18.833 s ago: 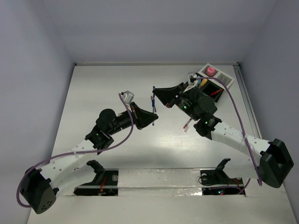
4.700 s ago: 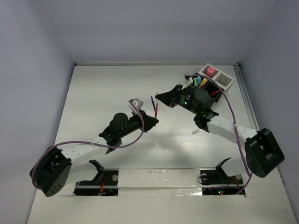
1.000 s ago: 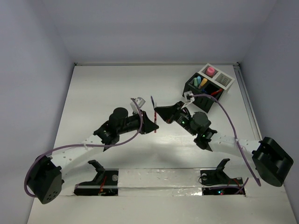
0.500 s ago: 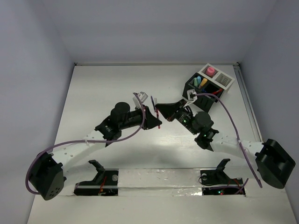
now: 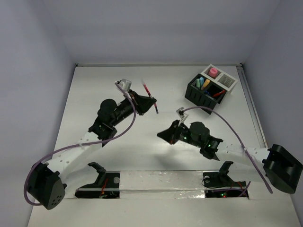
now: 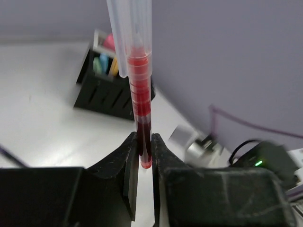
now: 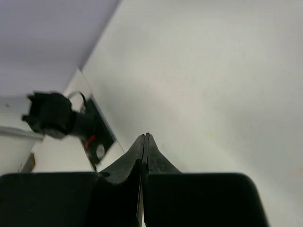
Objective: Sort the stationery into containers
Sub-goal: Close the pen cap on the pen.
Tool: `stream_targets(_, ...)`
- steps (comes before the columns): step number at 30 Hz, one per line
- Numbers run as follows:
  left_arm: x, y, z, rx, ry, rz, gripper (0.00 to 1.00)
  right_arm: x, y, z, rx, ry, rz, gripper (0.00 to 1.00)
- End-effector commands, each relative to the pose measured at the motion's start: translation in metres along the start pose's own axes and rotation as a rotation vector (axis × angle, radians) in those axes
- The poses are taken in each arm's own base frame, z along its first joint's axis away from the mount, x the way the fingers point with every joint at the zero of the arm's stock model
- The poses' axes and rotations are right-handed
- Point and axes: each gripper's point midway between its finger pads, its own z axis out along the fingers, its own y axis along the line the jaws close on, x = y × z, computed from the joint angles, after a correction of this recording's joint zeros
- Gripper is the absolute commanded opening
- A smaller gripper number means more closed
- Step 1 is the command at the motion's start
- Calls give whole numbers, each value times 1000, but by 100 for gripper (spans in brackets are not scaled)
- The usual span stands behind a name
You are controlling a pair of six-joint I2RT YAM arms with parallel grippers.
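Left pincer (image 6: 145, 140), clamped on just the tip of a thin red plastic pen (image 6: 141, 94) held aloft left of the far black compartmented organizer box (image 5: 199, 97), may let it pivot loose.

My left tool (image 6: 144, 149) pinches a red pen (image 6: 140, 90) by its lower end, its clear barrel rising out of the grip (tilted in the overhead view). Far right, the black organizer (image 5: 195, 96) with its white section (image 5: 227, 81) holds a teal marker (image 5: 199, 83), an orange marker (image 5: 206, 84), a second pen (image 5: 218, 93) and a pink-capped bottle (image 5: 213, 72).
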Motion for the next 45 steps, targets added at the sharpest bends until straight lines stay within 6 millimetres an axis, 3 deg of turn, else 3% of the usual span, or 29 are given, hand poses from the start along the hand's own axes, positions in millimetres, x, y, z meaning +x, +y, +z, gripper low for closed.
stream_targets(1, -72, -51, -13, 161, -272, 93, 0, 36, -4, -15, 21, 158, 1, 0)
stream_targets(6, -40, -39, -19, 144, -193, 86, 0, 11, 3, -14, 42, 95, -36, 2)
stream_targets(9, -19, -35, -22, 162, -137, 84, 0, -10, 4, -19, 61, 65, -93, 22)
stream_targets(10, -8, -30, -23, 158, -111, 75, 0, -20, 6, -21, 61, 69, -111, 36)
stream_targets(13, 19, -27, -27, 182, -39, 64, 0, -53, 19, -32, 38, 54, -213, 60)
stream_targets(16, 44, -26, -30, 200, 27, 62, 0, -80, 29, -41, 15, 24, -282, 75)
stream_targets(17, 52, -30, -30, 216, 50, 63, 0, -102, 34, -43, 16, -21, -299, 78)
stream_targets(19, 68, -36, -30, 240, 101, 81, 0, -116, 38, -42, -7, -31, -328, 81)
stream_targets(21, 83, -41, -28, 252, 155, 96, 0, -137, 37, -33, -1, -41, -338, 83)
stream_targets(22, 90, -47, -27, 269, 177, 114, 0, -137, 45, -30, -37, -21, -343, 84)
stream_targets(27, 94, -52, -24, 277, 198, 124, 0, -157, 58, -13, -79, -5, -368, 85)
stream_targets(31, 94, -52, -23, 276, 202, 122, 0, -154, 74, -8, -173, 27, -370, 85)
stream_targets(36, 97, -50, -21, 276, 206, 118, 0, -147, 75, -2, -209, 59, -347, 81)
stream_targets(45, 95, -51, -15, 275, 204, 107, 0, -132, 71, 5, -244, 106, -302, 58)
